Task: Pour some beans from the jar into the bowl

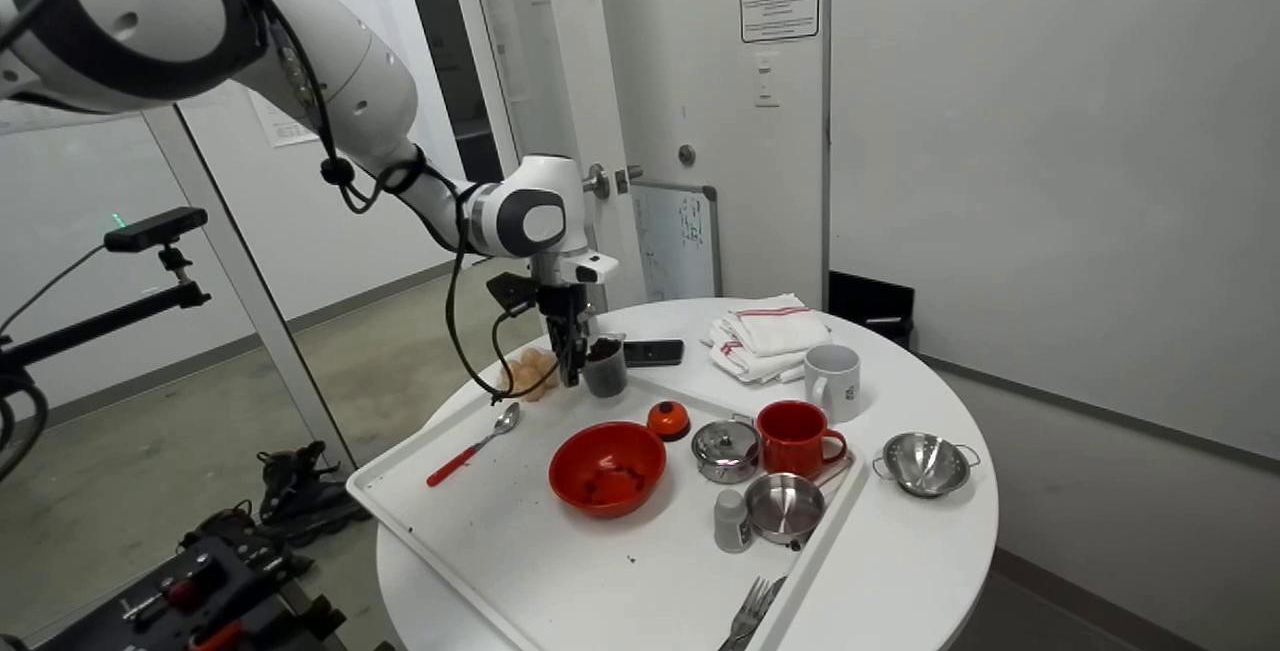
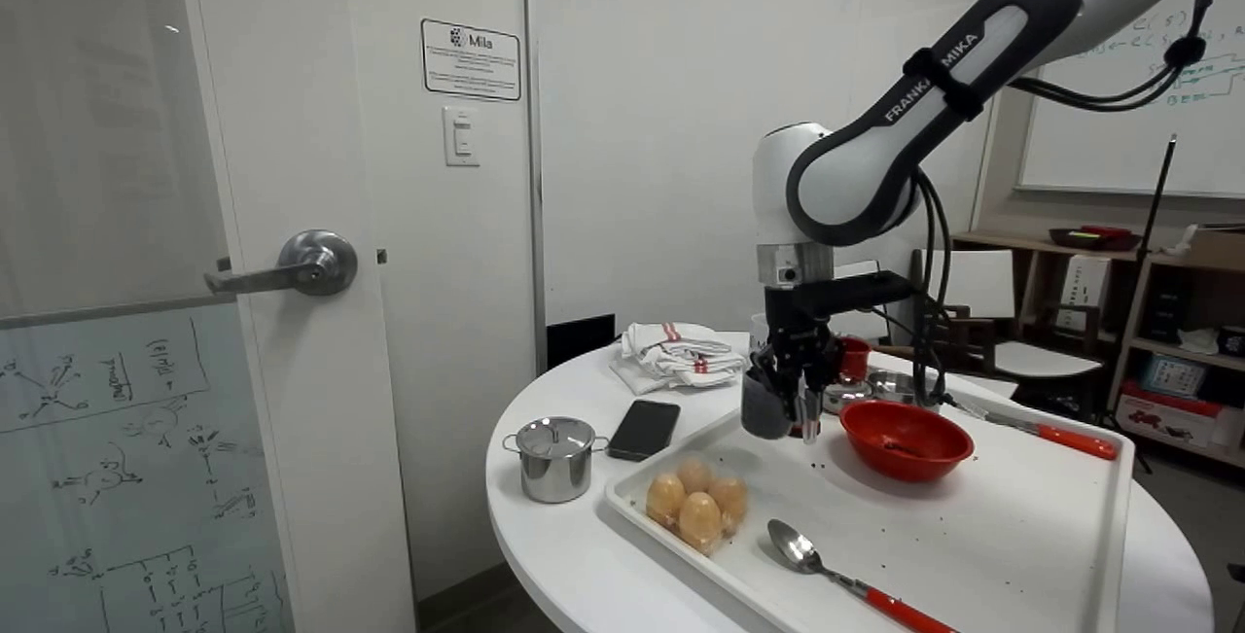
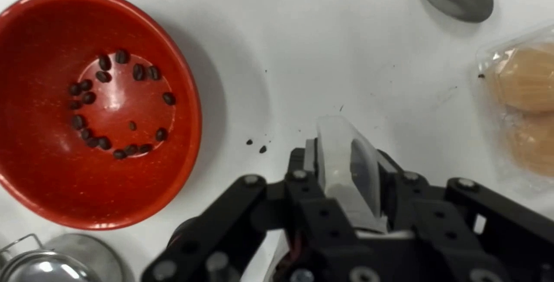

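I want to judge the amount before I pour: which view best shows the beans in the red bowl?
The wrist view: it looks down into the red bowl, so single beans stand out against its inside. Both exterior views show the beans only as small dark patches, too blurred to count.

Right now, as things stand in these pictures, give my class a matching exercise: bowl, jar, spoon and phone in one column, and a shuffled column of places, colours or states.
Things
1. Bowl
2. Jar
3. Spoon
4. Phone

Places, colours, states
A. Silver and red, lying on the tray
B. Black, on the table beside the tray
C. Red, with scattered beans inside
D. Held in the gripper

Right pairs: 1-C, 2-D, 3-A, 4-B
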Robot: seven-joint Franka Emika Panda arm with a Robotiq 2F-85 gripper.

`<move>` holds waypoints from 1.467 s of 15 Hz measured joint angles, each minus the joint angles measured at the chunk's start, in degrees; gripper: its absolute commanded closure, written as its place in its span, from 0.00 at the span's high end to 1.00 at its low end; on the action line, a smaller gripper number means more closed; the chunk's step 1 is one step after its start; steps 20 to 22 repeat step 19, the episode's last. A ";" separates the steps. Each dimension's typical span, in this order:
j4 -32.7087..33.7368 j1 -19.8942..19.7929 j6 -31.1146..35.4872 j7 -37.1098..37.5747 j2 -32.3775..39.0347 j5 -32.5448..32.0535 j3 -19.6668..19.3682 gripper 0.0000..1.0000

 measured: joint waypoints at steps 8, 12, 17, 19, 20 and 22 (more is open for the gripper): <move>-1.08 -1.48 -3.52 -7.20 1.61 5.45 1.42 0.09; -0.10 0.15 -5.03 -4.86 3.28 5.45 1.02 0.58; 0.91 1.72 -7.69 -0.98 4.00 5.45 0.16 0.70; 1.44 2.20 -10.04 1.53 3.99 5.45 -0.63 0.83; 1.44 2.20 -10.04 1.53 3.99 5.45 -0.63 0.83; 1.44 2.20 -10.04 1.53 3.99 5.45 -0.63 0.83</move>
